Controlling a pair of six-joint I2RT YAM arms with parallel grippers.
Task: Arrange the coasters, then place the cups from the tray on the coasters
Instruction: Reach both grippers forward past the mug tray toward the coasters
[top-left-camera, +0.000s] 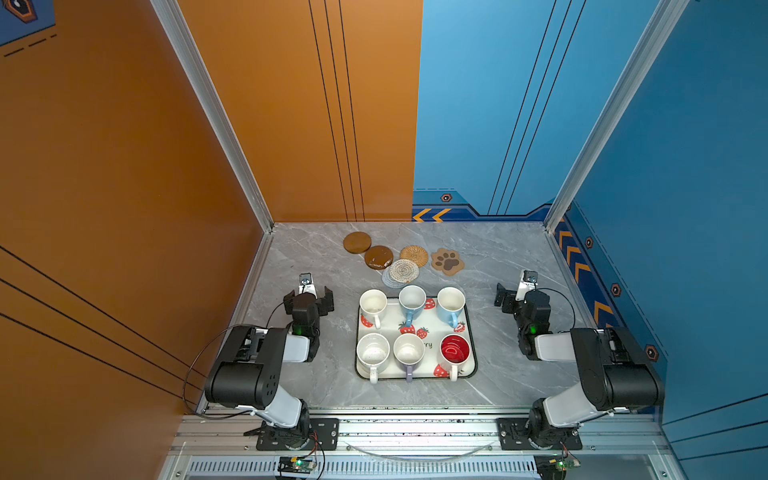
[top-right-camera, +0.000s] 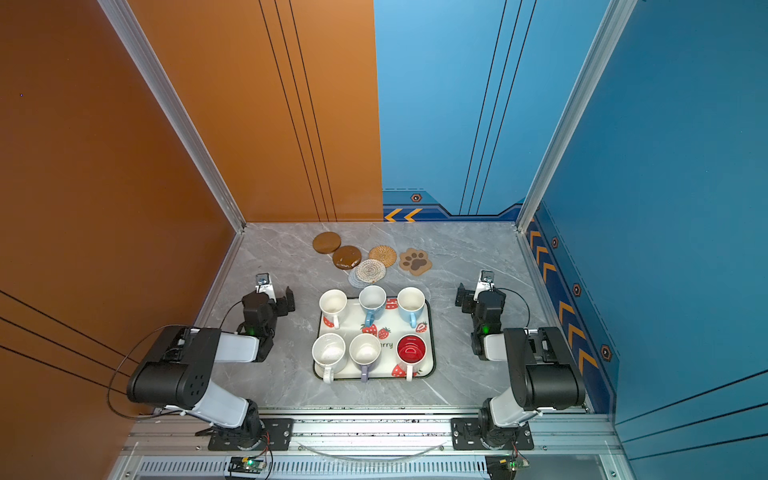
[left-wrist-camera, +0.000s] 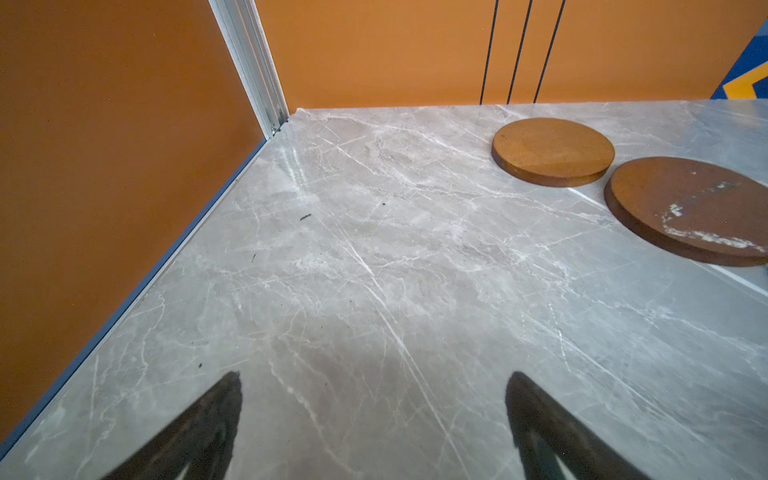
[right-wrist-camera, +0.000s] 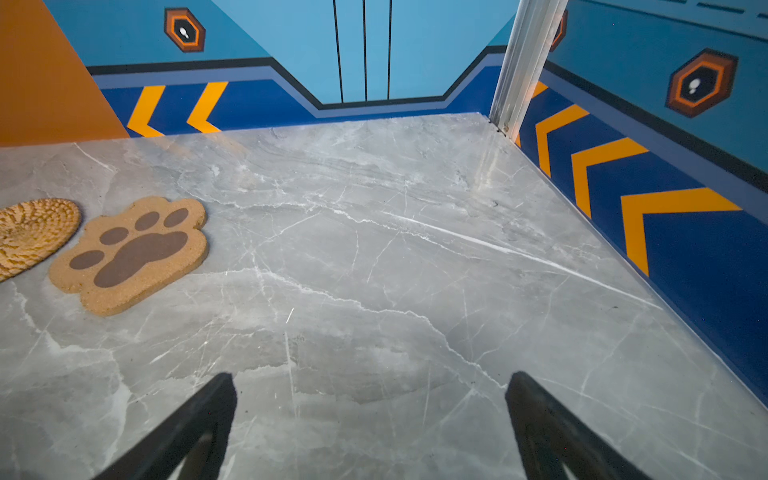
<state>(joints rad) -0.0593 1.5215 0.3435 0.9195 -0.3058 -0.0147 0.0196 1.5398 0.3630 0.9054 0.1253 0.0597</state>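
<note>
On the counter (top-left-camera: 498, 257): smooth grey marble-look top. A flat mat pushed toward 6 o'clock would likely slide freely and could run into the far row of cups.
tray (top-left-camera: 434, 332): at the counter's centre, carrying all six cups in two rows of three. It lies loose, so a sideways tug on a cup might drag it.
left fingers (top-left-camera: 328, 299): spread wide and empty over bare counter, at 9 o'clock of the tray, well apart from it.
right fingers (right-wrist-camera: 195, 424): also spread wide and empty, at 3 o'clock of the tray.
far row: plain white cup (top-left-camera: 373, 303), middle blue cup (top-left-camera: 412, 299), end blue cup (top-left-camera: 451, 302), handles toward 6 o'clock.
near row: speckled cup (top-left-camera: 372, 353), lavender cup (top-left-camera: 408, 351), red-lined cup (top-left-camera: 455, 350). Neighbours stand close together, so a finger lowered beside one could knock the next.
coasters: bunched at 12 o'clock of the tray, none spaced out yet. If left this tight, the cups set on them would crowd each other.
brown discs: far brown disc (top-left-camera: 357, 242) and glossy brown disc (top-left-camera: 378, 257), just beside each other. They are thin, so a pinch may slip.
paw coaster (top-left-camera: 447, 262): apart at the row's 3 o'clock end.
rattan coaster (top-left-camera: 414, 255): edge meets the cream spiral.
cream spiral (top-left-camera: 404, 270): lies partly on the grey spiral (top-left-camera: 388, 279). Lifting it may drag the grey one toward the middle blue cup.
</note>
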